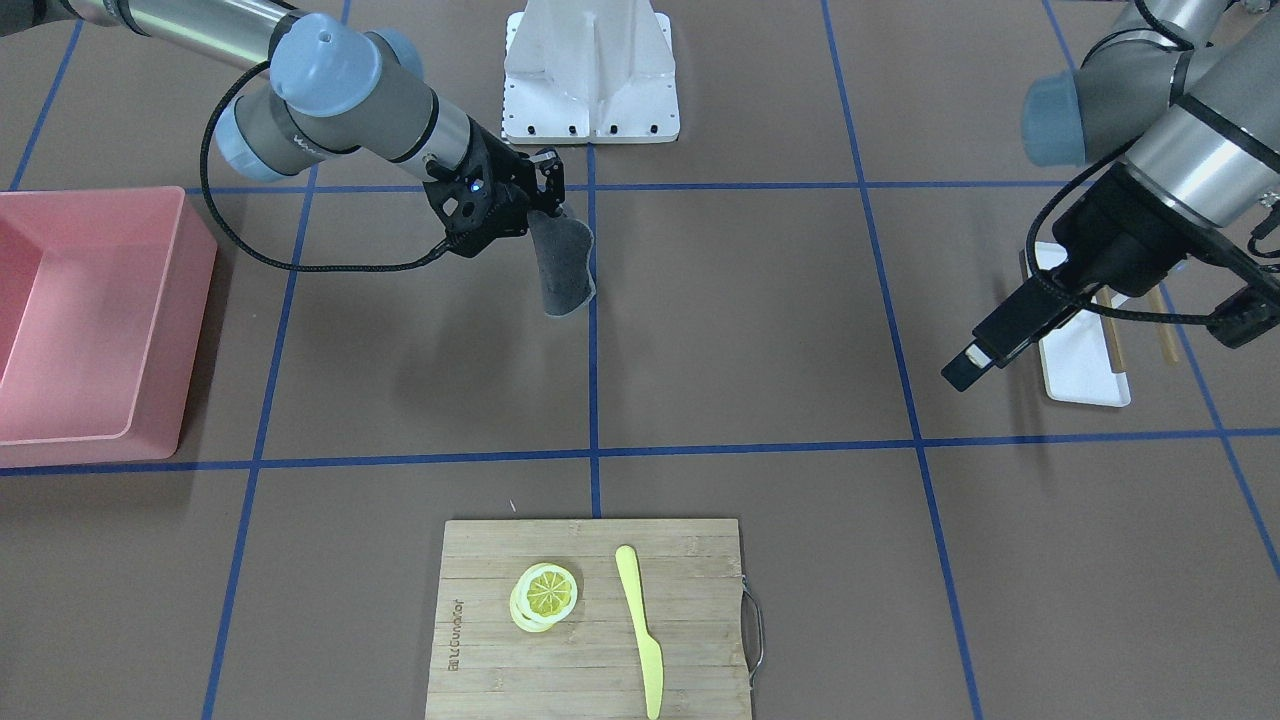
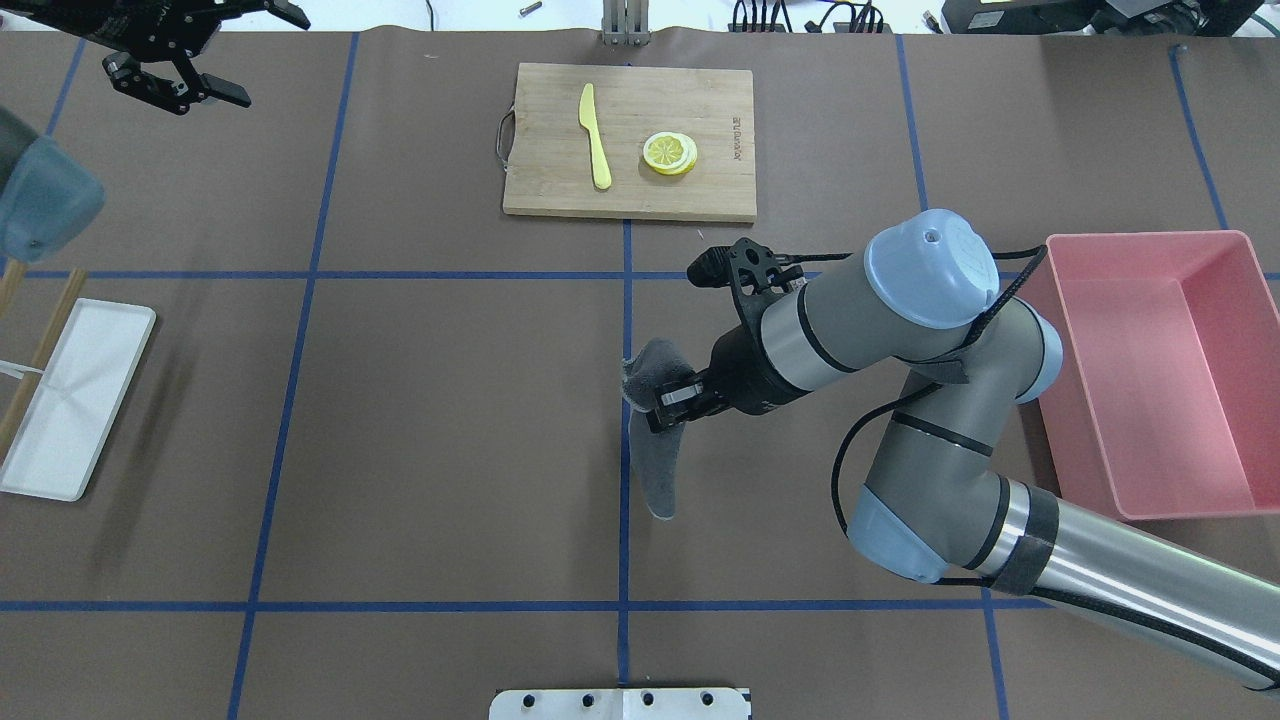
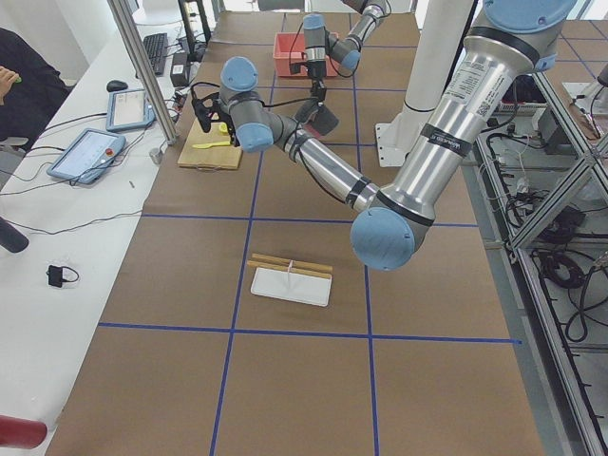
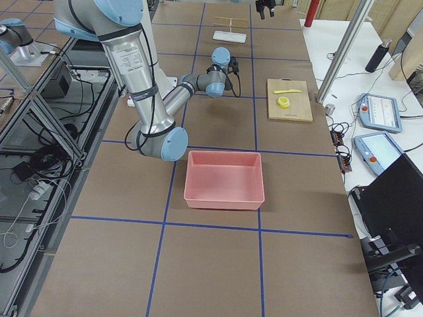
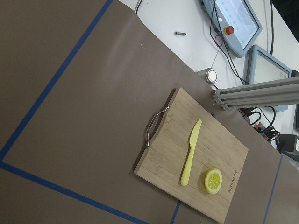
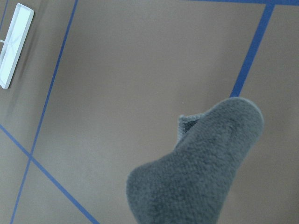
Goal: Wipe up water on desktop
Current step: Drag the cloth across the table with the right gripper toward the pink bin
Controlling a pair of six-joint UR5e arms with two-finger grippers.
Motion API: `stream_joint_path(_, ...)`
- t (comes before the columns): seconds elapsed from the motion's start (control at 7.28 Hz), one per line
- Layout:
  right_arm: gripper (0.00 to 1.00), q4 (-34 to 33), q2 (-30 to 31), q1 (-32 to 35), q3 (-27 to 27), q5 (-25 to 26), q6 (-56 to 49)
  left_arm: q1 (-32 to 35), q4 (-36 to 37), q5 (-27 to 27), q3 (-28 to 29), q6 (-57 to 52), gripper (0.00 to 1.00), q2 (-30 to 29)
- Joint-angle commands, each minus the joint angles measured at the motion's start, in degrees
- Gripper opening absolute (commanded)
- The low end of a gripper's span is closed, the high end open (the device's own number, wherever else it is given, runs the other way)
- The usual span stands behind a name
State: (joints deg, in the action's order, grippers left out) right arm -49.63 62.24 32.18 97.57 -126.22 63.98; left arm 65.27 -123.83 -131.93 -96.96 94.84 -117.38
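Note:
The desktop [image 2: 450, 400] is a brown tabletop with blue tape lines, and I see no water on it. My right gripper [image 2: 668, 403] is shut on a grey cloth [image 2: 655, 470]. It holds the cloth hanging above the desktop's middle, by the centre tape line. The cloth also shows in the front view [image 1: 562, 262] and covers the lower middle of the right wrist view [image 6: 201, 172]. My left gripper [image 2: 262, 55] is open and empty, raised over the far left corner. In the front view the left gripper [image 1: 970, 365] hangs near the white tray.
A pink bin [image 2: 1200, 400] stands at the right. A bamboo cutting board [image 2: 560, 180] at the far side carries a yellow knife [image 2: 597, 140] and lemon slices [image 2: 670, 153]. A white tray [image 2: 75, 400] with wooden chopsticks [image 2: 40, 350] lies at the left.

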Motion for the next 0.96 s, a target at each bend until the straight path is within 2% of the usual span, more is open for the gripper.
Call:
stream_joint_path(0.0,0.00,0.8,4.4,0.5,-2.1,0.4,-1.5,-0.1,-0.1,0.0,0.3,0.0,0.99,-0.3)
stream_joint_path(0.82,0.00,-0.1,8.8,9.2,-8.4,-1.0,-9.3,-0.2,-0.2,0.1,0.5,-0.4,0.99,-0.5)
